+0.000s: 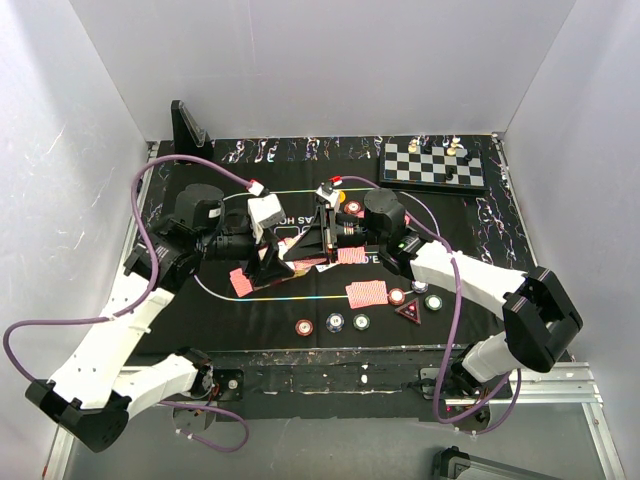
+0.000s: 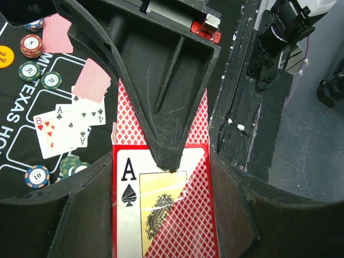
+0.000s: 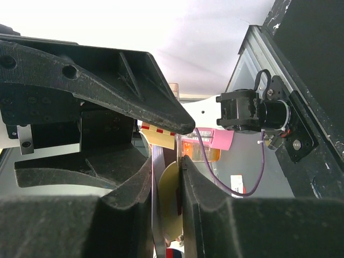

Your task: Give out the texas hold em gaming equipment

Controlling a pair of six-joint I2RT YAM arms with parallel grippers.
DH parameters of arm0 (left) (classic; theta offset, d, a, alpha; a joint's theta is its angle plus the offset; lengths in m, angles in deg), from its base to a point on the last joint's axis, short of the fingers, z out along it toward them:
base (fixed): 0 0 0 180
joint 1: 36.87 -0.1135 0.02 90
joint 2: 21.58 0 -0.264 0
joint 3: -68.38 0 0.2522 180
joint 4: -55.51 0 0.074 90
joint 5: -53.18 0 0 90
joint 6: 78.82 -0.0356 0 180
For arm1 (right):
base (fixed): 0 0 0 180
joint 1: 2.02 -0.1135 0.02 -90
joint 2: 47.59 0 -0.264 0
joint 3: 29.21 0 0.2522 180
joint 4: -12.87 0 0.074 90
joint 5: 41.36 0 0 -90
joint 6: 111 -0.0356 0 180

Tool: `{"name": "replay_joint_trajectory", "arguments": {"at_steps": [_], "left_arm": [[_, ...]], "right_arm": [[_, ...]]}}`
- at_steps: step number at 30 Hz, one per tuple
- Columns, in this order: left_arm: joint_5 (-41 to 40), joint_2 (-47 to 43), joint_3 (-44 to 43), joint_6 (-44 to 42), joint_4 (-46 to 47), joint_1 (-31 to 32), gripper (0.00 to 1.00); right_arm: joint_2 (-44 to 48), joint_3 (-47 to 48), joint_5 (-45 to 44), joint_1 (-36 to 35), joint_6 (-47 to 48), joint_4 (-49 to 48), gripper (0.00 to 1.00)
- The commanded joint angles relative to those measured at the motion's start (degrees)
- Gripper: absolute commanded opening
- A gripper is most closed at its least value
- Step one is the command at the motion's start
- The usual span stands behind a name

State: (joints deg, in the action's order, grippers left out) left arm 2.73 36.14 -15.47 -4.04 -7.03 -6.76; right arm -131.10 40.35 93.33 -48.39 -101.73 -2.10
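A red playing-card box with an ace of spades on its face (image 2: 161, 215) sits between my left gripper's (image 2: 161, 157) two fingers, which are shut on its sides. My right gripper (image 3: 166, 161) meets it head-on; its jaws are closed on the box's yellowish flap (image 3: 171, 199) and card edges. In the top view both grippers, left (image 1: 275, 255) and right (image 1: 318, 240), join over the mat's middle. Face-up cards (image 2: 70, 126) lie on the mat with red-backed cards (image 1: 366, 293), chips (image 1: 334, 322) and a red triangular marker (image 1: 407, 311).
A chessboard with pieces (image 1: 433, 165) stands at the back right. A black stand (image 1: 188, 130) is at the back left. Chip stacks (image 2: 31, 45) and a yellow button (image 2: 4, 56) lie on the black mat (image 1: 270, 310). White walls enclose the table.
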Motion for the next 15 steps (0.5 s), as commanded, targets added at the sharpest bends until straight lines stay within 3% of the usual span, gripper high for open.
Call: {"name": "replay_joint_trajectory", "arguments": {"at_steps": [1,6,12,15], "left_arm": [[-0.17,0.65,0.91,-3.93,-0.88,-0.05,0.43],[-0.18,0.82,1.09,-5.69,-1.94,0.04,0.68],[0.97,0.82,0.91,-7.72,-5.01,0.04,0.84],[1.14,-0.05,2.14,-8.33,-5.72,0.04,0.86]], "right_arm": [[1.77,1.34,-0.74,-0.04,-0.93,-0.81,0.18],[2.03,2.3,-1.71,-0.12,2.5,4.72,0.14],[2.21,4.5,-2.85,-0.04,6.63,10.53,0.11],[1.94,5.64,-2.94,-0.04,7.6,11.76,0.1]]}}
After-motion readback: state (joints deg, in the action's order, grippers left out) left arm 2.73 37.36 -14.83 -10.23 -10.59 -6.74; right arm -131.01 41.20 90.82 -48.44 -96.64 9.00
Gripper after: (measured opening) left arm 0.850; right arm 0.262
